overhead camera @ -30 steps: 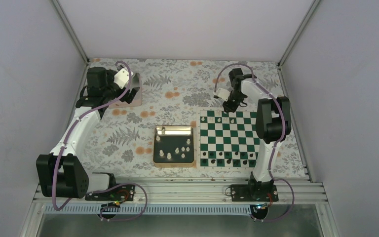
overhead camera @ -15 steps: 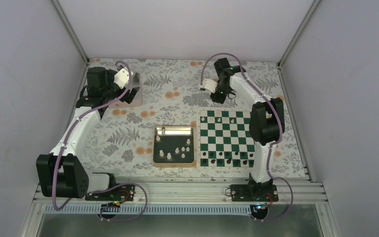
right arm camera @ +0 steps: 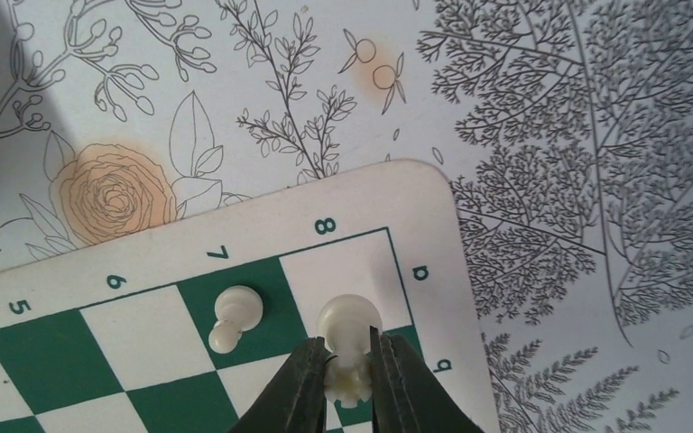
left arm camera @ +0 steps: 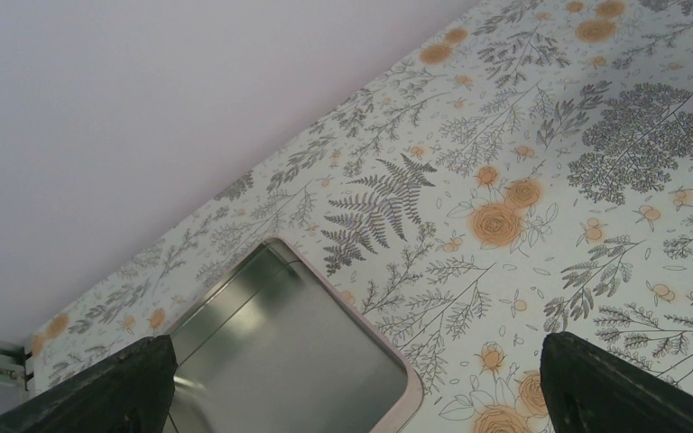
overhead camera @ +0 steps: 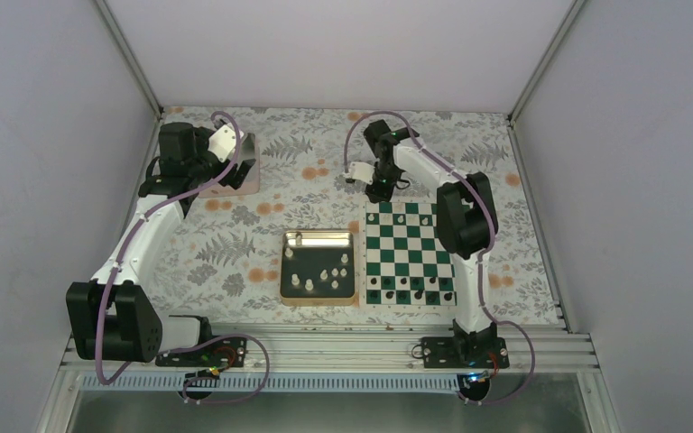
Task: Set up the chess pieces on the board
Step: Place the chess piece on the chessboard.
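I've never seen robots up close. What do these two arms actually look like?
Both the left arm and right arm have slim white links joined by chunky black joint housings. A thin purple cable loops along each. The fingers are dark, flat and tapered.

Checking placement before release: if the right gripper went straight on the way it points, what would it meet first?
Probably the board, near its corner square: the right gripper points down at it, and the white piece pinched in it would touch first, beside a white pawn. Its height is unclear.
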Tool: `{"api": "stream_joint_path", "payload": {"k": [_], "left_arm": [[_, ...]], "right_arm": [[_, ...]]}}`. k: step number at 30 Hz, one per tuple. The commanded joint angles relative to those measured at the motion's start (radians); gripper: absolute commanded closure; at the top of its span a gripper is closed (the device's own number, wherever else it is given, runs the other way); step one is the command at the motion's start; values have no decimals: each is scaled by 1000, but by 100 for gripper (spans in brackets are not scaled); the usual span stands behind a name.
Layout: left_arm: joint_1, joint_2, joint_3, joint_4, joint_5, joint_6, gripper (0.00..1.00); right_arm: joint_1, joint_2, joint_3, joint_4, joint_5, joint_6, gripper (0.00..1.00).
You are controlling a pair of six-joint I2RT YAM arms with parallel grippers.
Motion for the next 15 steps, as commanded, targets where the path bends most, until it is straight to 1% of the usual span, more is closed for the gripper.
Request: {"api": "stream_joint_path", "payload": {"k": [1, 15], "left_arm": [[3, 4, 4, 0, 5, 18, 0], [4, -1, 0, 1, 6, 20, 0]], "right_arm": [[10, 24, -1, -19, -1, 4, 85], [14, 74, -7, 9, -11, 7, 85]]}}
